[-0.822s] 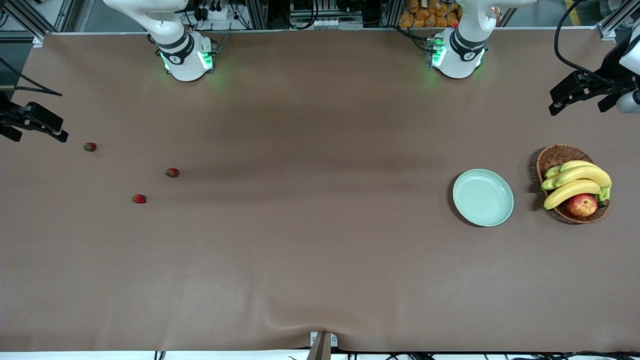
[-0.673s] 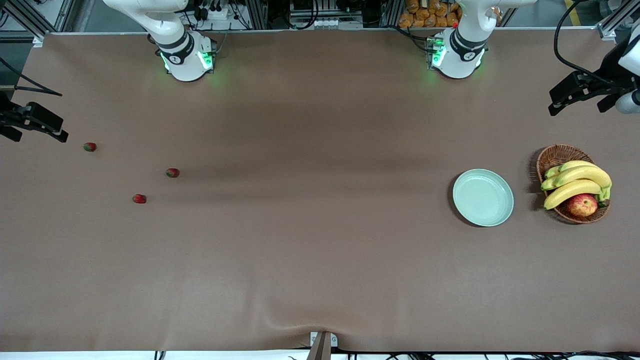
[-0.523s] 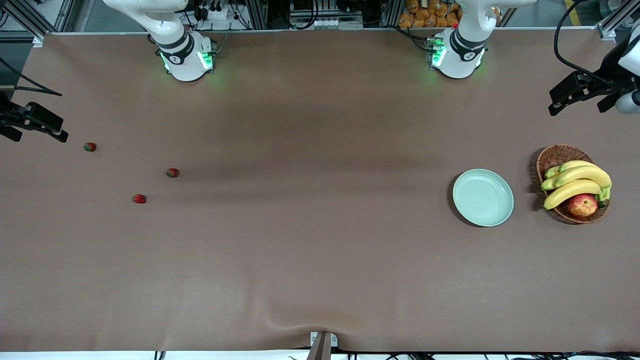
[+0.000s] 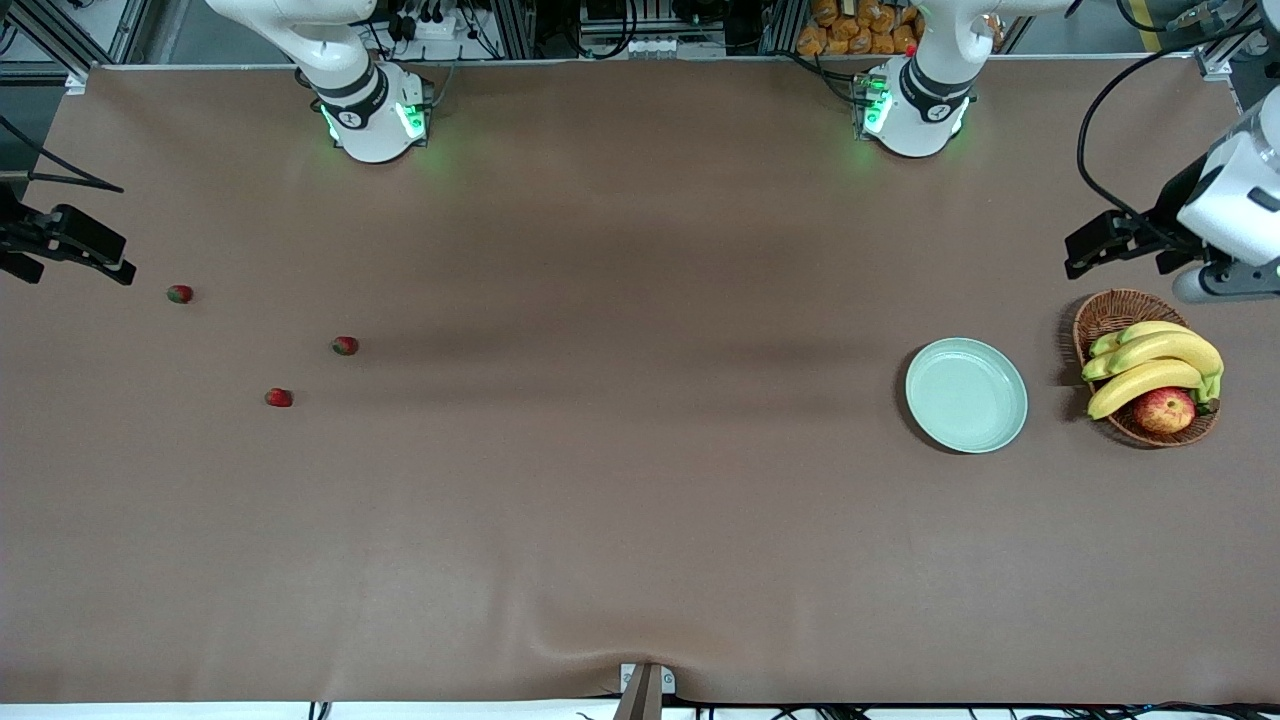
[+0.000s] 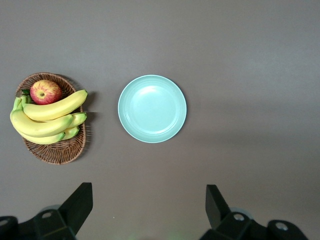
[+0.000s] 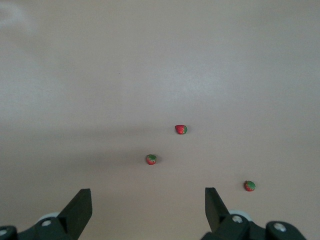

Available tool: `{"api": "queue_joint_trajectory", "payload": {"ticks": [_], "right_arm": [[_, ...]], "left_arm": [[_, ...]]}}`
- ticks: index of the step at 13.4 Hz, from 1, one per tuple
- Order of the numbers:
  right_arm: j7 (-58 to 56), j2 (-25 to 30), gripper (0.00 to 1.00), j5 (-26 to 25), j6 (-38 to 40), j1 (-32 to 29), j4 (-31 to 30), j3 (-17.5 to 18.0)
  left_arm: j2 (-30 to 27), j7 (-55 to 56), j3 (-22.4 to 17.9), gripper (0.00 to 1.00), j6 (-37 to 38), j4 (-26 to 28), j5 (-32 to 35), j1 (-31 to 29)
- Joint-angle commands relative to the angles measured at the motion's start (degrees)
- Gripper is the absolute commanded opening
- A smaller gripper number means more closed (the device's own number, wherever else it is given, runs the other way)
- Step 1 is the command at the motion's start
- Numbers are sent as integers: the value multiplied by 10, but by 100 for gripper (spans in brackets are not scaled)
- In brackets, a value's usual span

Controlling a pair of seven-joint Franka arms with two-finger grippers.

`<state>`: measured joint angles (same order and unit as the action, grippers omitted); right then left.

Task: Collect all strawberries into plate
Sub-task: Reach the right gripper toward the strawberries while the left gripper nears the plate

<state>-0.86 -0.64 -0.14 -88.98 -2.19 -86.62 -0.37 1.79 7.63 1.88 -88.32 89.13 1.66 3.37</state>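
Three strawberries [image 4: 179, 294] [image 4: 344, 346] [image 4: 278, 398] lie loose on the surface [image 4: 620, 480] at the right arm's end. The plate [image 4: 966, 395] sits bare, well apart, at the left arm's end, just beside the basket [image 4: 1116, 312] of bananas [image 4: 1150, 362] and an apple [image 4: 1164, 410].

Key relation: right gripper [image 4: 75, 248] hangs over its own end of the surface, close to the strawberry nearest that edge; the other two lie toward the middle, one nearer the front camera than the rest. Right arm is clearly the nearer one for any pick. Berries are too small to read a long axis.

Left gripper [image 4: 1110, 245] is up over the surface next to the basket, jaws wide, holding nothing. Right jaws wide too, empty.

Left wrist view shows the empty plate [image 5: 152, 108] and basket [image 5: 57, 150] ahead of its spread fingers [image 5: 79, 205]; no berries there. Right wrist view shows all three berries [image 6: 181, 129] ahead of its fingers [image 6: 80, 207], green caps visible; no plate.

Judgement: nothing collected yet, first pick falls to the right arm.
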Motion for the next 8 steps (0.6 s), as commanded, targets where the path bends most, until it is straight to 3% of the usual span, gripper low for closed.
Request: {"api": "queue_joint_trajectory", "payload": {"ticks": [1,8], "right_arm": [[-10,-21,100,5,-3,-19,1,9],[-10,-75,100,-2,3,-37,-8,9]], "left_arm": [[-5,-10,-5,100,-4,-3,-12,-3],[45,-2,1,100,-76,-7,-13,9]]}}
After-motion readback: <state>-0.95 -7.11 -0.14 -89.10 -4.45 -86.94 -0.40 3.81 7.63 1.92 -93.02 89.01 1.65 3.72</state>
